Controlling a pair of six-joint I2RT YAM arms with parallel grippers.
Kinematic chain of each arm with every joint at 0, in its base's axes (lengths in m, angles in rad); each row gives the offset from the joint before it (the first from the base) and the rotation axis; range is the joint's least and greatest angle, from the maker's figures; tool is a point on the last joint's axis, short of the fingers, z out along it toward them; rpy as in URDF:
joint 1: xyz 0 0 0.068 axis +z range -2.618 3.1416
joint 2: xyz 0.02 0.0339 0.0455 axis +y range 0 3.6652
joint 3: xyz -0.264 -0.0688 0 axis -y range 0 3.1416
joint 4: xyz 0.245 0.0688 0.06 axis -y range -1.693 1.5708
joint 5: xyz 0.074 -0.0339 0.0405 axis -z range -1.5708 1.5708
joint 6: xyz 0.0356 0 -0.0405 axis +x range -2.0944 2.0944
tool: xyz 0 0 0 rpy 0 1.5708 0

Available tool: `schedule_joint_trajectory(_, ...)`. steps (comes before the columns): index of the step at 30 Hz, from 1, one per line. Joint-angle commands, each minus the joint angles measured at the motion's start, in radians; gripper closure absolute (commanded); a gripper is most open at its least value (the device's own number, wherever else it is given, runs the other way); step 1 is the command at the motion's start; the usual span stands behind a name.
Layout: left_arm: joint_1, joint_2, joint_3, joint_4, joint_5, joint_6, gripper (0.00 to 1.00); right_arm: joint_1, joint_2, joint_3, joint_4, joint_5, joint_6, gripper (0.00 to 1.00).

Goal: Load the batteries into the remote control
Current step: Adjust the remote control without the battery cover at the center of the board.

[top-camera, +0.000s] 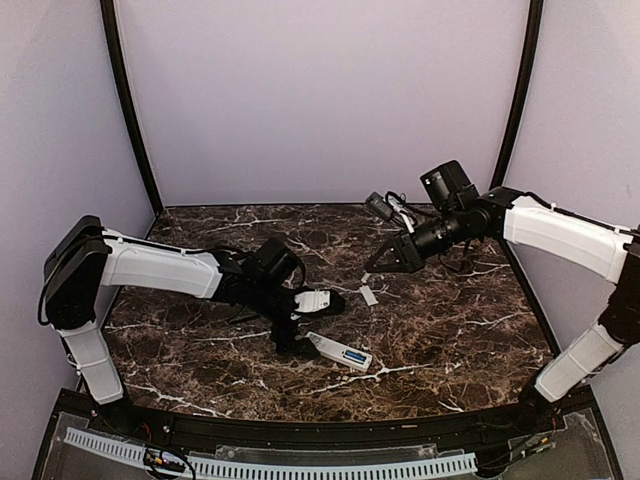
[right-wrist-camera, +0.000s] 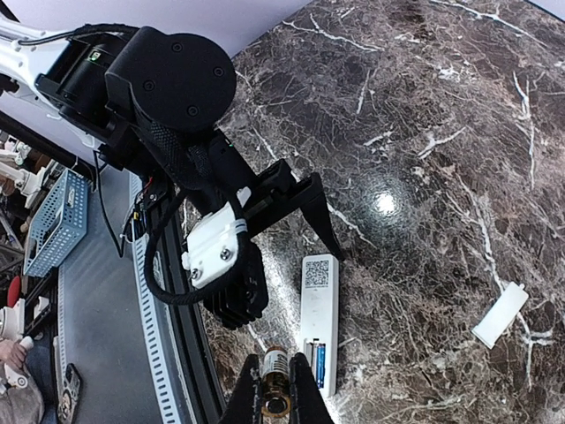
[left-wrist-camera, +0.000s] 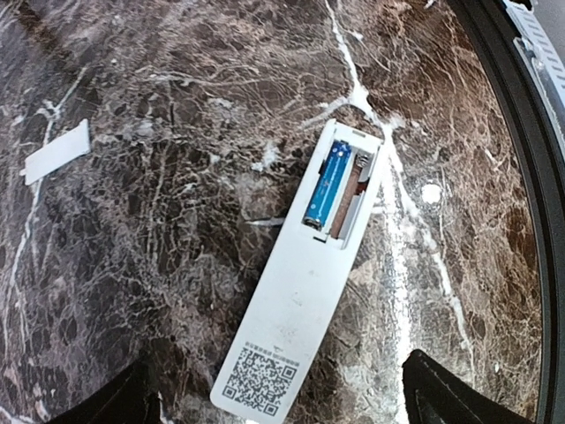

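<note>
The white remote control [top-camera: 338, 351] lies face down on the marble table, its battery bay open. In the left wrist view the remote [left-wrist-camera: 296, 300] shows a QR label, and one blue battery [left-wrist-camera: 325, 185] sits in the bay beside a vacant slot. My left gripper [left-wrist-camera: 274, 408] is open, its fingers on either side of the remote's QR end; it also shows in the top view [top-camera: 303, 325]. My right gripper [right-wrist-camera: 275, 375] is shut on a grey-tan battery [right-wrist-camera: 275, 360], held in the air away from the remote [right-wrist-camera: 318, 318]. It is at the back right in the top view [top-camera: 384, 260].
The short white cover plate [top-camera: 368, 295] lies on the table between the grippers, also seen in the left wrist view [left-wrist-camera: 56, 152] and the right wrist view [right-wrist-camera: 500, 316]. Black cables and a small camera [top-camera: 385, 205] sit on my right arm. The table's black front rim [left-wrist-camera: 530, 177] is close to the remote.
</note>
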Motion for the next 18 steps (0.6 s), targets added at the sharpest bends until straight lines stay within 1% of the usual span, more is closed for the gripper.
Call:
schedule_joint_trajectory(1, -0.004, 0.076, 0.066, -0.128, 0.075, 0.096, 0.07, -0.049, 0.014, -0.024, 0.022, -0.034, -0.036, 1.00)
schedule_joint_trajectory(6, -0.005, 0.122, 0.104, -0.167, 0.104, 0.104, 0.20, -0.068, 0.021, -0.042, 0.044, -0.054, -0.034, 1.00)
schedule_joint_trajectory(7, -0.006, 0.131, 0.108, -0.173, 0.104, 0.105, 0.22, -0.069, 0.025, -0.042, 0.044, -0.057, -0.034, 1.00)
schedule_joint_trajectory(10, -0.007, 0.139, 0.107, -0.191, 0.097, 0.105, 0.30, -0.070, 0.029, -0.042, 0.042, -0.062, -0.035, 1.00)
schedule_joint_trajectory(12, -0.009, 0.142, 0.097, -0.180, 0.081, 0.102, 0.37, -0.070, 0.030, -0.042, 0.047, -0.065, -0.034, 1.00)
schedule_joint_trajectory(13, -0.009, 0.142, 0.090, -0.170, 0.074, 0.099, 0.44, -0.070, 0.033, -0.040, 0.047, -0.066, -0.032, 1.00)
schedule_joint_trajectory(15, -0.011, 0.146, 0.087, -0.158, 0.058, 0.090, 0.50, -0.070, 0.038, -0.034, 0.040, -0.070, -0.033, 1.00)
schedule_joint_trajectory(18, -0.023, 0.146, 0.081, -0.139, 0.034, 0.077, 0.51, -0.070, 0.042, -0.028, 0.033, -0.074, -0.034, 1.00)
